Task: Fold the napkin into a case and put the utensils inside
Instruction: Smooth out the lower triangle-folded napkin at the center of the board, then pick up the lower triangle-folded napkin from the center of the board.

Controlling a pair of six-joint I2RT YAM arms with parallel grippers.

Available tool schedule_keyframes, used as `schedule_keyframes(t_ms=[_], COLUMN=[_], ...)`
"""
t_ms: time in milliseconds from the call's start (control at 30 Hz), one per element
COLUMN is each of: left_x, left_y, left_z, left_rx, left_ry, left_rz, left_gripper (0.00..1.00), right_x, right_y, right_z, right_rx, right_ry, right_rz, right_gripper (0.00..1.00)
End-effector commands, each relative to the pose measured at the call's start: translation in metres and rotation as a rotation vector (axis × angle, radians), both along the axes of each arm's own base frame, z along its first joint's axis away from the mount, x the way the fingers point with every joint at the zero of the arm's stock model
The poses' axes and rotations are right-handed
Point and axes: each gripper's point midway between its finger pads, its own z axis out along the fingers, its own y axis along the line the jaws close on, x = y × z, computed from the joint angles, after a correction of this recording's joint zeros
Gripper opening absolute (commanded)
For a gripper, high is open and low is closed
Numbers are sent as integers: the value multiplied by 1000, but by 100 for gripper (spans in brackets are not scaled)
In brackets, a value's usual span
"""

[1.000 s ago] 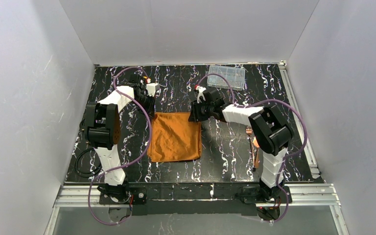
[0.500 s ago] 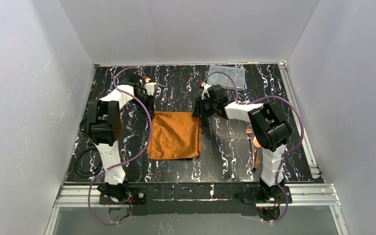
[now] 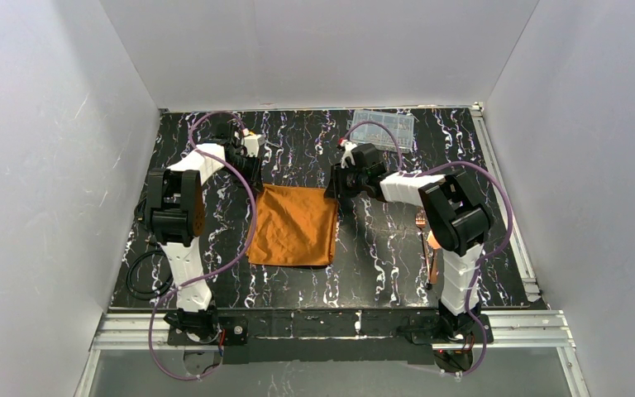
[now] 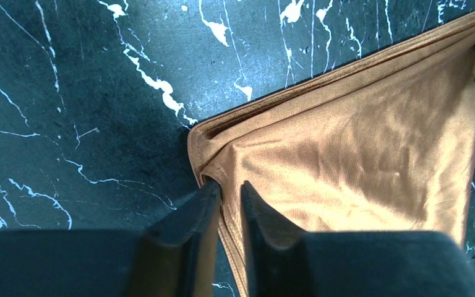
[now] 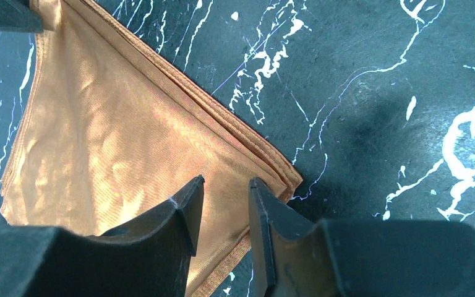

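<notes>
Napkin (image 3: 293, 225) lies folded, roughly square, mid-worktop (image 3: 380, 248), btwn both arms. Vs a sec ago it has slid slightly toward the far side. Left gripper (image 4: 229, 189), at the far-left corner, has eased its jaws to a slit; can't tell if the hem's still pinched. Right gripper (image 5: 226, 185) hovers over the far-right corner, jaws apart, holding nothing. This fold looks set, prob. next fold due. Utensils (image 3: 432, 248) wait by the right arm. Surface is black w/ white veins; plain white walls (image 3: 314, 50).
</notes>
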Motion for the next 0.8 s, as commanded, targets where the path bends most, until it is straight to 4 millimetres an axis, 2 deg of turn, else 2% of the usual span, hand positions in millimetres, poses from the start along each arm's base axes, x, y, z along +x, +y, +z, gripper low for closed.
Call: schedule_keyframes(t_ms=[0,133,300,367,433,467,533,600,700,767], left_x=[-3,-11,-26,-41,-76,-94,-134,-169,-202,-216], left_y=[0,7,23,23,11,5,0,-1,1,2], left_z=[14,43,91,104,109,110,96,83,64,52], left_rx=[-22,-32,-29,-28,-101,-125,-101,-69,-49,-26], left_ry=[-3,-31,-91,-120,-118,-132,-146,-205,-274,-302], left_rz=[6,-27,-98,-195,-330,-418,-600,-772,-947,-1039], left_gripper=[26,42,47,47,48,47,47,47,47,47], right_x=[-2,5,9,0,-16,-28,-54,-84,-119,-137], right_y=[-5,0,7,10,13,16,20,21,14,7], right_z=[4,34,83,94,98,100,101,93,85,81], right_rx=[1,46,75,60,43,43,44,20,-27,-74], right_ry=[-16,-85,-190,-224,-236,-234,-234,-228,-263,-306], right_rz=[8,13,7,16,42,60,101,156,248,313], right_gripper=[43,47,51,53,53,52,49,47,48,49])
